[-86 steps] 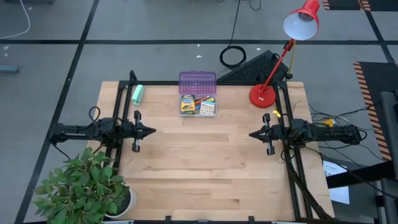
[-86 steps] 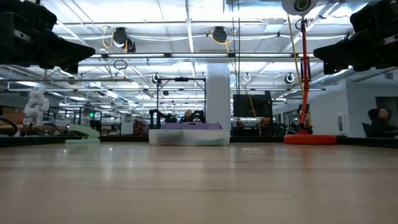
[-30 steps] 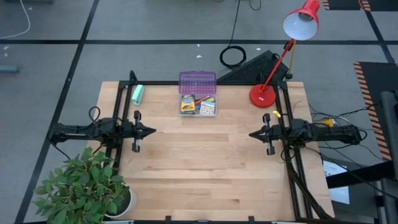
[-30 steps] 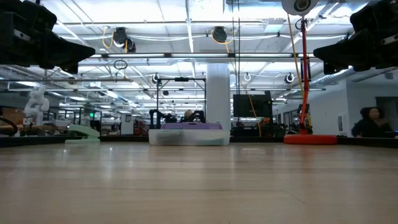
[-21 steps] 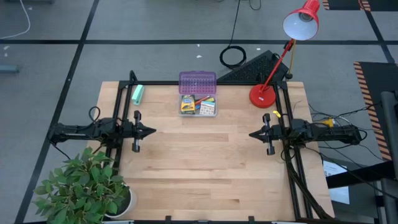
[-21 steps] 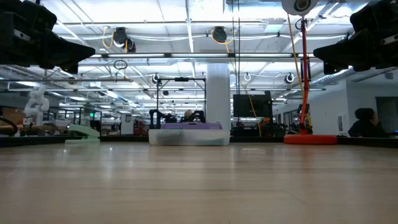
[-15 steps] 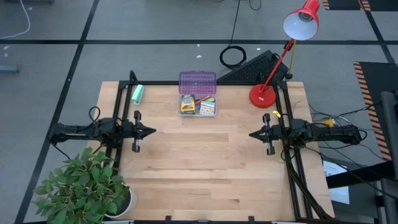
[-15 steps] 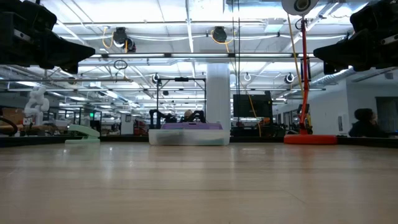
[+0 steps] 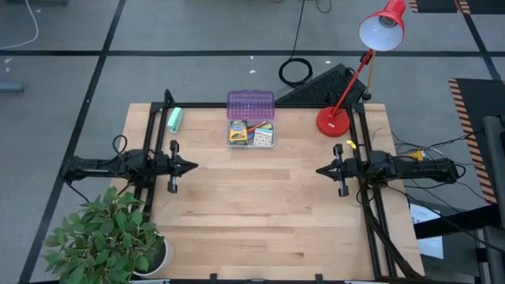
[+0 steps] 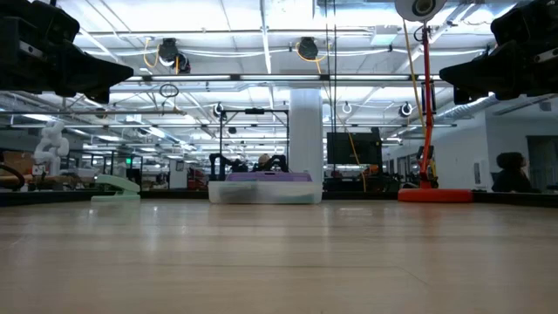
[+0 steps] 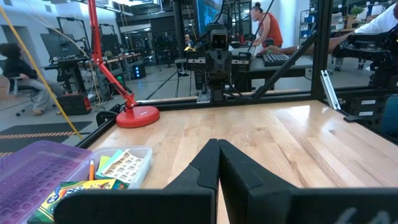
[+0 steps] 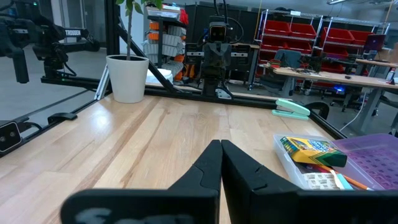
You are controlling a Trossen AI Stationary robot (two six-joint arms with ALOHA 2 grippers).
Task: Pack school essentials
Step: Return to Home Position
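Note:
A clear box (image 9: 252, 132) with its purple lid (image 9: 251, 103) folded open stands at the table's far middle. Inside lie a yellow-green crayon box (image 12: 308, 151), a small printed stationery piece (image 11: 124, 165) and thin pens (image 12: 353, 181). My left gripper (image 9: 194, 166) hovers shut at the table's left edge, above the wood. My right gripper (image 9: 319, 170) hovers shut at the right edge. Both point toward the table's middle and hold nothing.
A mint-green stapler-like object (image 9: 174, 119) lies at the far left corner. A red desk lamp (image 9: 334, 121) stands at the far right. A potted plant (image 9: 110, 241) is off the near left corner. The wooden table (image 9: 260, 213) between the arms is bare.

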